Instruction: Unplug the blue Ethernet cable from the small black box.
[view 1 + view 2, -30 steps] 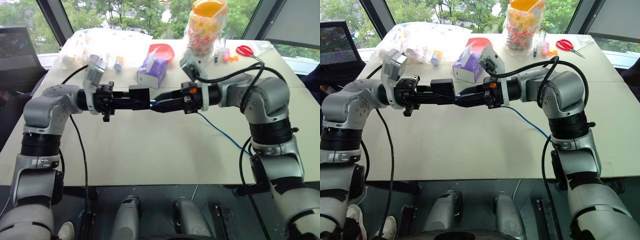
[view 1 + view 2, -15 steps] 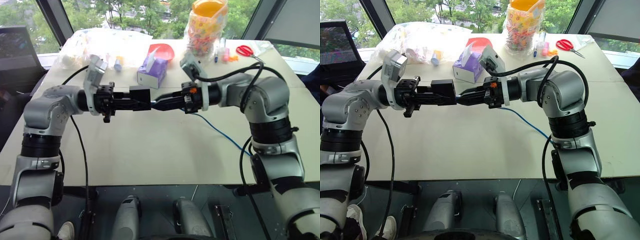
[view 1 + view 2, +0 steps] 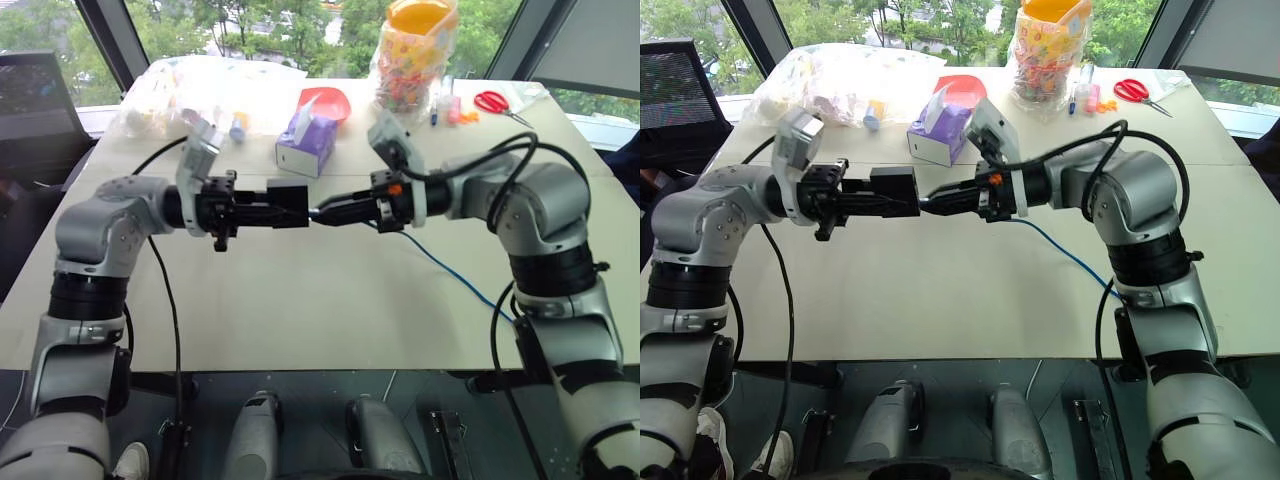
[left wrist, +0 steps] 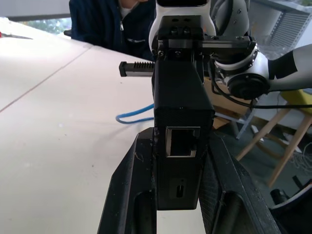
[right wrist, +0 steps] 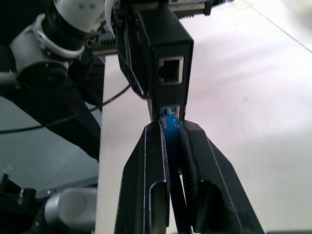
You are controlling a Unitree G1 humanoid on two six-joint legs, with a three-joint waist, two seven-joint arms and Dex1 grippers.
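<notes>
Pale beige table [image 3: 300,300], seam running across its far part. Along far edge: clear plastic bag of small items [image 3: 190,85], purple tissue box [image 3: 305,145], red bowl [image 3: 328,100] just behind it, clear bag of colourful pieces [image 3: 412,70], red-handled scissors [image 3: 492,102]. Blue Ethernet cable [image 3: 455,280] lies on right side, trailing to near edge

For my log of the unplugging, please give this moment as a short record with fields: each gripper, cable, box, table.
left gripper: shut on the box
right gripper: shut on the cable's plug end
box: held above the table, between both grippers
cable: blue, plug right at the box's port; trails over the table edge
plug fully out: cannot tell
table: tissue box, scissors at the far side
</notes>
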